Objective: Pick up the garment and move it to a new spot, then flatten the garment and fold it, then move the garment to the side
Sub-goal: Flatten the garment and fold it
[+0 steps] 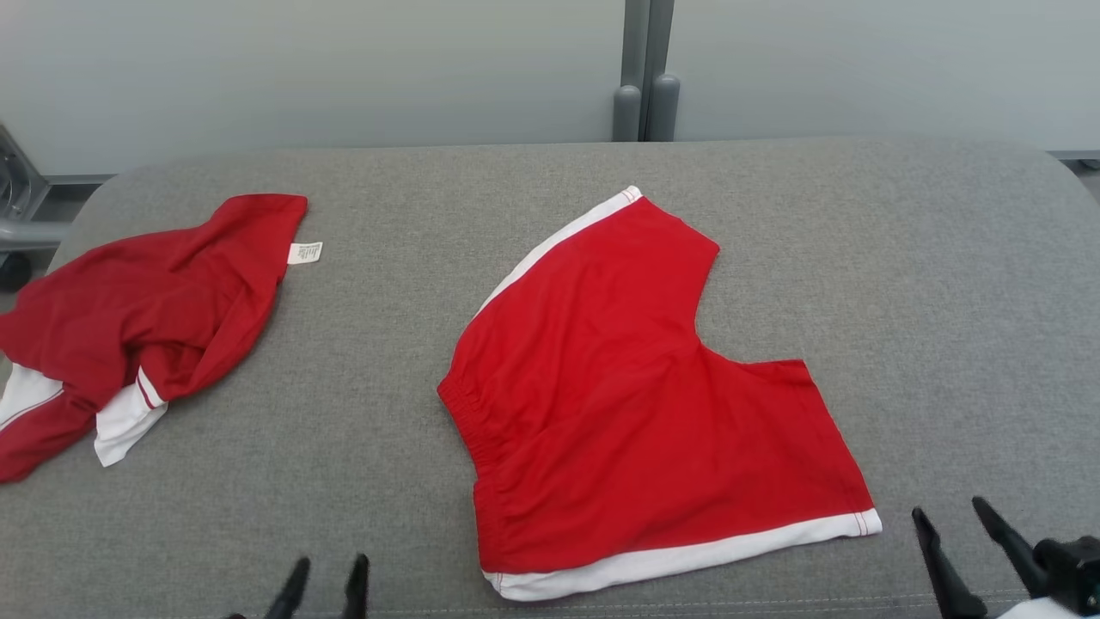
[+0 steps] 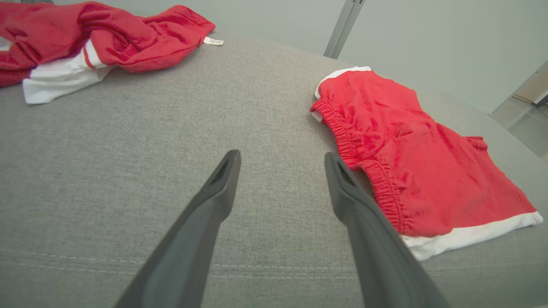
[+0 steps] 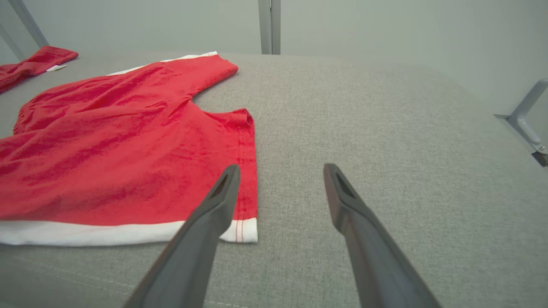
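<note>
Holding left gripper [image 1: 331, 563] and right gripper [image 1: 948, 507] spread wide and empty over the near edge of the grey cushion [image 1: 387, 430]. Seeing the red shorts [image 1: 636, 387] lying flat between and just beyond them, waistband facing the left one, white hem corner near the right one, touching neither. Seeing a crumpled red garment [image 1: 146, 318] lying farther off, far left.

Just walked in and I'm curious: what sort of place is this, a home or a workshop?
Probably a test room or lab, not a home: a grey padded table stands before plain pale wall panels joined by a metal post, with red shorts and a crumpled red garment on it.
</note>
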You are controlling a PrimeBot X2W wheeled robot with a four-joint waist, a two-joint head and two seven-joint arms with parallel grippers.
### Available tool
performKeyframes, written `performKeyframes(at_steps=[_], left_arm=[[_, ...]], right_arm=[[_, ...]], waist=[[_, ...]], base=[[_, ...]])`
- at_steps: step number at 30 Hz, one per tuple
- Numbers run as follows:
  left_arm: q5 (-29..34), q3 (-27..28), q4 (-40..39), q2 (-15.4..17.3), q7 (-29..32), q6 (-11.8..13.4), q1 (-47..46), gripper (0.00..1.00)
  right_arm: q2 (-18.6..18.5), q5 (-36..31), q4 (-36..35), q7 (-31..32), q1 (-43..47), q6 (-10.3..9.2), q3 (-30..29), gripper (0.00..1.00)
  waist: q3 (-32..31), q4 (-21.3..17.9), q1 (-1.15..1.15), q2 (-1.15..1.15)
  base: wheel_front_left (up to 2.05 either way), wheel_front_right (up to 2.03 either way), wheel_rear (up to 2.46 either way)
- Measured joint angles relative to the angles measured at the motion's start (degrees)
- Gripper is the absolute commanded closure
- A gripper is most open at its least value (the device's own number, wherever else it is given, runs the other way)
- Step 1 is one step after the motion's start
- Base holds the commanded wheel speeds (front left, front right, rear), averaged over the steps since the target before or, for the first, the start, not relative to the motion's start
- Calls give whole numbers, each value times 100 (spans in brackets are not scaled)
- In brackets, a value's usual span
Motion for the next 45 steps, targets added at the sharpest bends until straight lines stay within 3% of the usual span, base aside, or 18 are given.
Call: performKeyframes(at_steps=[5, 21, 32, 45], left_arm=[[-386, -599, 143, -198, 342, -134, 113, 0], [-1192, -1204, 32, -231, 1143, -135, -644, 0], [-1575, -1360, 34, -107, 1260, -136, -797, 0], [-1834, -1428, 105, 51, 1233, -136, -866, 0]], right_arm=[[-58, 13, 464, 104, 62, 272, 323, 0], [-175, -55, 1088, 656, -1278, 516, 766, 0], [-90, 111, 1452, 749, -1600, 546, 1036, 2], [-237, 597, 1570, 747, -1668, 560, 1459, 20]], waist=[[147, -12, 0, 0], [933, -5, 0, 0], [1196, 90, 0, 0], [1128, 119, 0, 0]], base=[[0, 0, 0], [0, 0, 0], [0, 0, 0], [0, 0, 0]])
